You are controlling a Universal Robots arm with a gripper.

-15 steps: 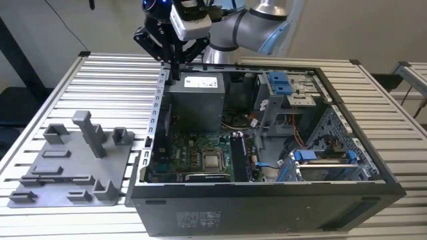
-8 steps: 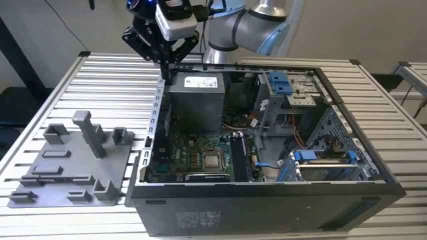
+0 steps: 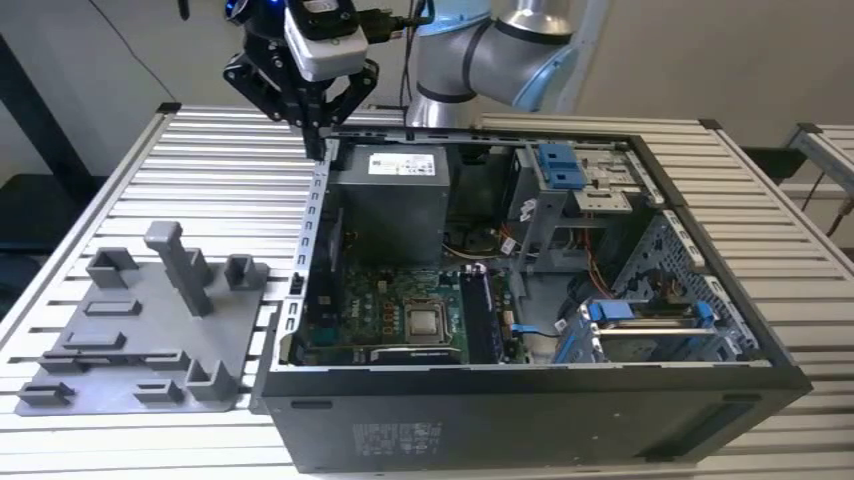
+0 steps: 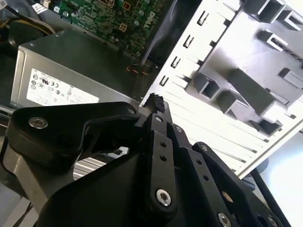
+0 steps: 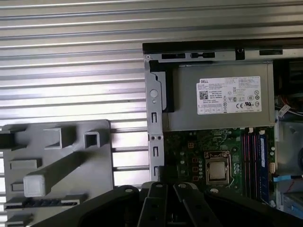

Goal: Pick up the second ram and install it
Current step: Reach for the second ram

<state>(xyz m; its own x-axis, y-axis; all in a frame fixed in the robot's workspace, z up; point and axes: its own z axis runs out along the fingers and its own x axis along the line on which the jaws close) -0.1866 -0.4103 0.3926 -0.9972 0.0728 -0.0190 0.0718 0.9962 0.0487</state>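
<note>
My gripper (image 3: 316,140) hangs over the back corner of the open computer case (image 3: 747,350), on the exterior view's left, beside the grey power supply (image 3: 390,200). Its black fingers meet at the tips, shut, with nothing seen between them in the second wrist view (image 4: 154,102). The second ram (image 5: 45,202) appears as a dark notched strip lying in a slot of the grey holder block (image 5: 94,161), away from the gripper (image 5: 163,189). The green motherboard (image 3: 387,310) lies inside the case, and its long memory slots (image 5: 251,161) carry one stick with a blue label.
The case and the grey holder block (image 3: 134,340) stand on a ribbed metal table (image 3: 120,190). The holder has an upright post (image 3: 180,265) and several brackets. Drive cages with blue clips (image 3: 561,165) and cables fill the case's far side. The case wall (image 3: 316,260) stands between holder and motherboard.
</note>
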